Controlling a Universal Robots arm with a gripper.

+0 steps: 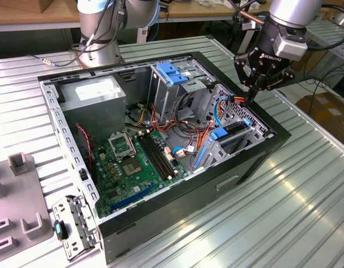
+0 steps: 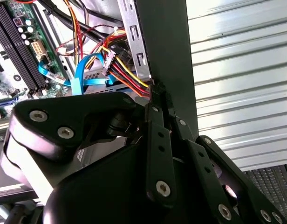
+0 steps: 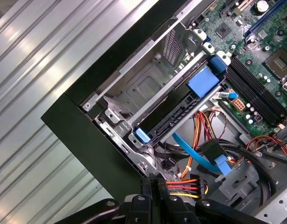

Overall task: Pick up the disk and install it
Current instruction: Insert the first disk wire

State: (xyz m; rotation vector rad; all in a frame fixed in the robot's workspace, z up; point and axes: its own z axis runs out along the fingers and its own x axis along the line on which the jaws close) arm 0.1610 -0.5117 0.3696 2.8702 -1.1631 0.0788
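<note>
One disk seated in drive cage of one open computer case, at case's 3 o'clock side in exterior view. One pincer at case's 2 o'clock rim, fingers nearly together, holding one power cable. One ribbed tabletop beneath.

You get one readable text: print on gripper body says ROBOTIQ; white label on power supply stays illegible.

The arm reaches down over the case edge; its gripper points down, fingers closed on a power cable.
</note>
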